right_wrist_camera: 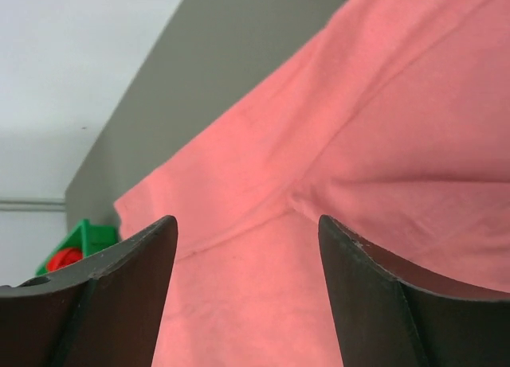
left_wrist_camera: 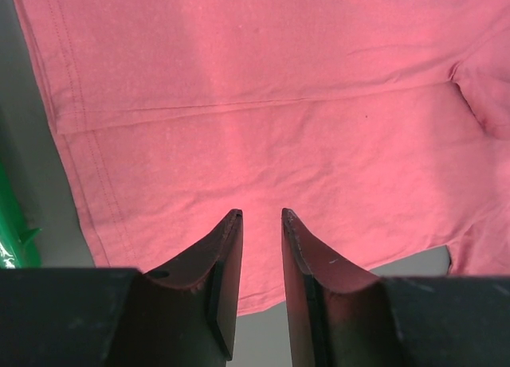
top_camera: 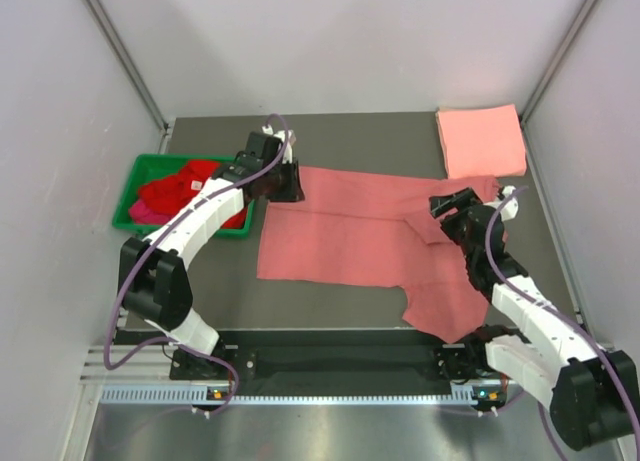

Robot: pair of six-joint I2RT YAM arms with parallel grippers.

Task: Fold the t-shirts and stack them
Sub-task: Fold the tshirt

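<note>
A dusty rose-red t-shirt (top_camera: 345, 231) lies spread across the middle of the table, one sleeve trailing toward the front right. My left gripper (top_camera: 289, 185) hovers over its back left corner. In the left wrist view the left gripper (left_wrist_camera: 261, 216) is narrowly open, with nothing between the jaws and the shirt's hem (left_wrist_camera: 263, 104) below. My right gripper (top_camera: 447, 207) is above the shirt's right side, near the sleeve seam. In the right wrist view the right gripper (right_wrist_camera: 247, 224) is wide open and empty over the cloth (right_wrist_camera: 374, 144). A folded salmon pink t-shirt (top_camera: 481, 141) rests at the back right.
A green plastic bin (top_camera: 150, 167) stands at the left edge of the table and holds bright red and magenta t-shirts (top_camera: 185, 193). Its corner shows in the left wrist view (left_wrist_camera: 12, 224) and it appears far off in the right wrist view (right_wrist_camera: 88, 240). White walls enclose the table.
</note>
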